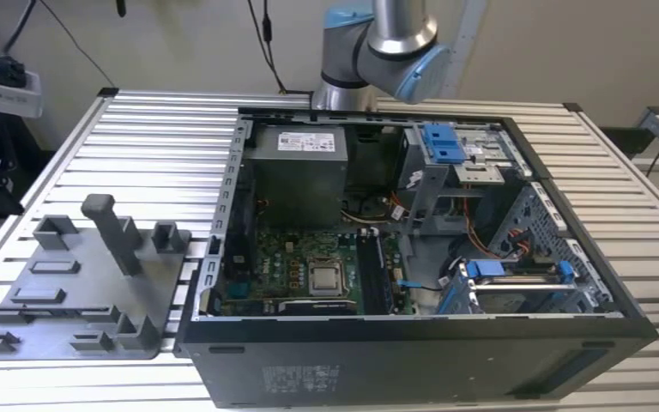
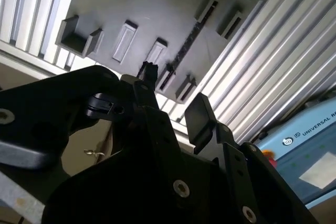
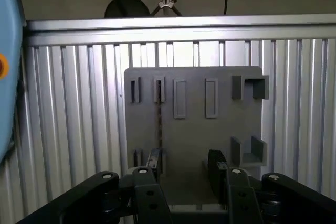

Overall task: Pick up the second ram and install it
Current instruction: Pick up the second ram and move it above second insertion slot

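The second ram point(image 3: 159, 119) stands on its edge as a thin dark strip in a slot pair of the grey holder tray point(image 3: 194, 135). In the first wrist view my gripper point(image 3: 185, 163) hovers above the tray, open, with nothing between its black fingers point(image 3: 154, 160). The ram lies in line with one finger, not between the two. In the second wrist view the same ram point(image 2: 188, 39) runs across the tray point(image 2: 157, 9) beyond the open gripper point(image 2: 173, 95). In the exterior view the tray point(image 1: 78, 287) sits to the left of the open computer case point(image 1: 421, 215), and the ram point(image 1: 61, 312) is near its front.
A tall grey post point(image 1: 112, 232) rises from the tray. Inside the case are the motherboard point(image 1: 306, 275), the power supply point(image 1: 295, 172) and blue drive-bay clips point(image 1: 444, 142). The arm's base point(image 1: 381, 43) stands behind the case. Everything rests on a ribbed aluminium table point(image 1: 147, 137).
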### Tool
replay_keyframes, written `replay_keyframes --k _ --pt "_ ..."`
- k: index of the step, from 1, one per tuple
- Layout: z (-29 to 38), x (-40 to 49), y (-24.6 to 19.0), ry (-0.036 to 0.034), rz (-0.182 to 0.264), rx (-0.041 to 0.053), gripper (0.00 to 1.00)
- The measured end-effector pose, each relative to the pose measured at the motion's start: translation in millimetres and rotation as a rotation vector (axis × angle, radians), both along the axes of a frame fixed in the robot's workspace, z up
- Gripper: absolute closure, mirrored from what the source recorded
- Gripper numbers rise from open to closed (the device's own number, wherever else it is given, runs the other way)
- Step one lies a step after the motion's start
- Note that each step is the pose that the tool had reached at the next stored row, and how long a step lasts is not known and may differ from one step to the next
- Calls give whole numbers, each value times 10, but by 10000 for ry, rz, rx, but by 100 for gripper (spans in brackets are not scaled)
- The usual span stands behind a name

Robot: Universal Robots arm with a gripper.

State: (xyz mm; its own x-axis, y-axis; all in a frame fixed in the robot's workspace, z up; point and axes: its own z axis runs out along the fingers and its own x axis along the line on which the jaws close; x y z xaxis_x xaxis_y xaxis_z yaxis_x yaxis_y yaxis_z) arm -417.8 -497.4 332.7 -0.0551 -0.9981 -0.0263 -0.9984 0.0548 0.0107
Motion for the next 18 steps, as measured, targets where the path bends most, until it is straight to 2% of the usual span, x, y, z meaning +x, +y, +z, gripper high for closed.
replay_keyframes --k 5,9,18 --pt "-4 0 -1 0 -14 -1 50" --pt "-35 0 -1 6 -14 -2 50" --pt "-155 0 -22 7 -13 -2 50"
